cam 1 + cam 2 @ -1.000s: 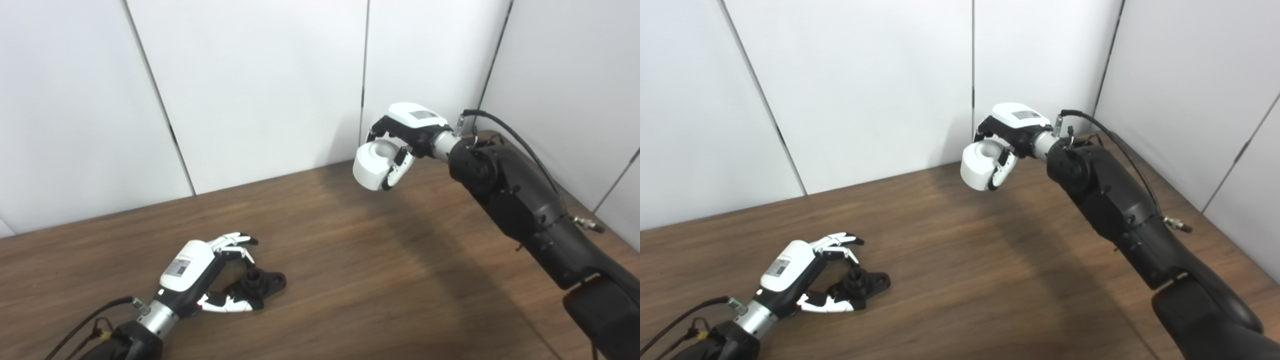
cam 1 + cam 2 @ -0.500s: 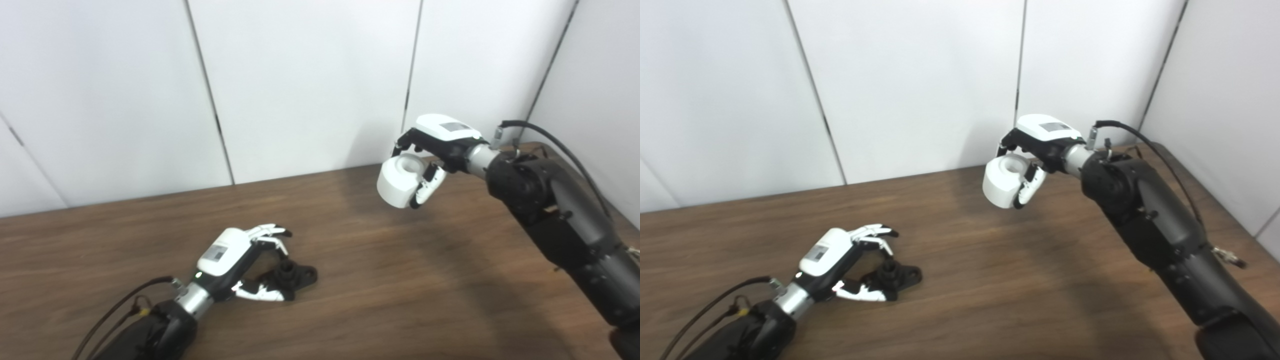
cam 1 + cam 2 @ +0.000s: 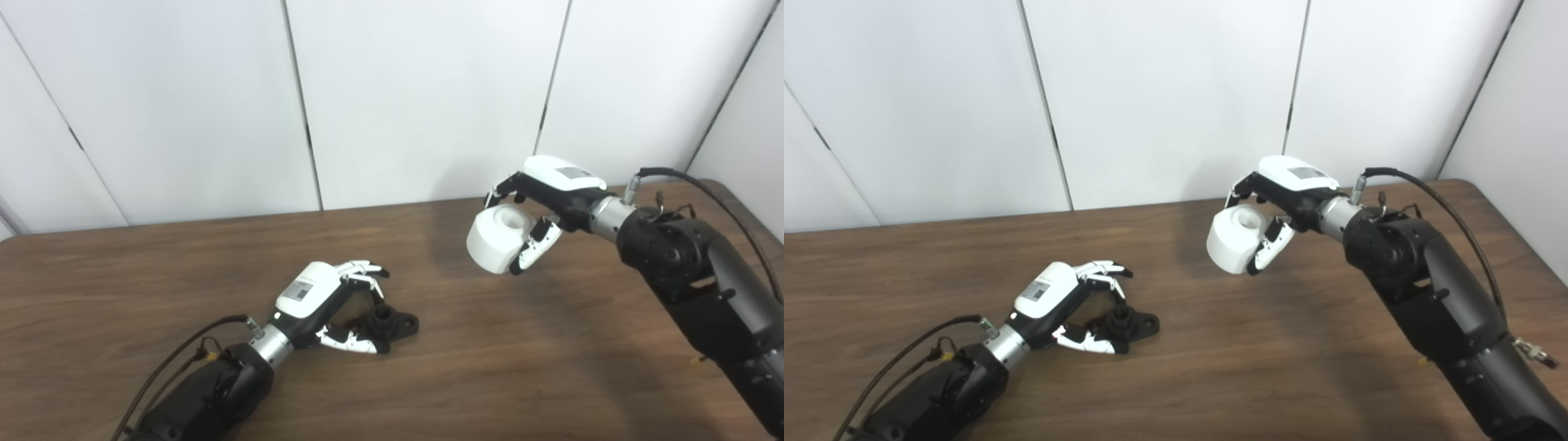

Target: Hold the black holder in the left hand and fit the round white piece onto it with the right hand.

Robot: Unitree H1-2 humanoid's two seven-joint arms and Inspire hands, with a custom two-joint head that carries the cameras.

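The black holder point(image 3: 395, 323), a flat base with a short upright post, lies on the brown table point(image 3: 502, 373) left of the middle. My left hand point(image 3: 315, 295) rests beside it, fingers arched apart over the post and the thumb lying along the near side of the base. I cannot see a closed grip on it. The round white piece point(image 3: 497, 239), a thick cylinder with a hollow top, hangs in the air at the right. My right hand point(image 3: 554, 190) is shut on it, fingers over the top and thumb on the side.
White wall panels point(image 3: 429, 92) rise straight behind the table's back edge and along its right side. A black cable point(image 3: 710, 190) loops from the right wrist over the forearm, and another cable point(image 3: 177, 355) trails from the left wrist.
The camera has panned, shifting the whole picture to the right. The right hand with the white piece seems a little lower and nearer the left hand. The left hand keeps its pose by the holder.
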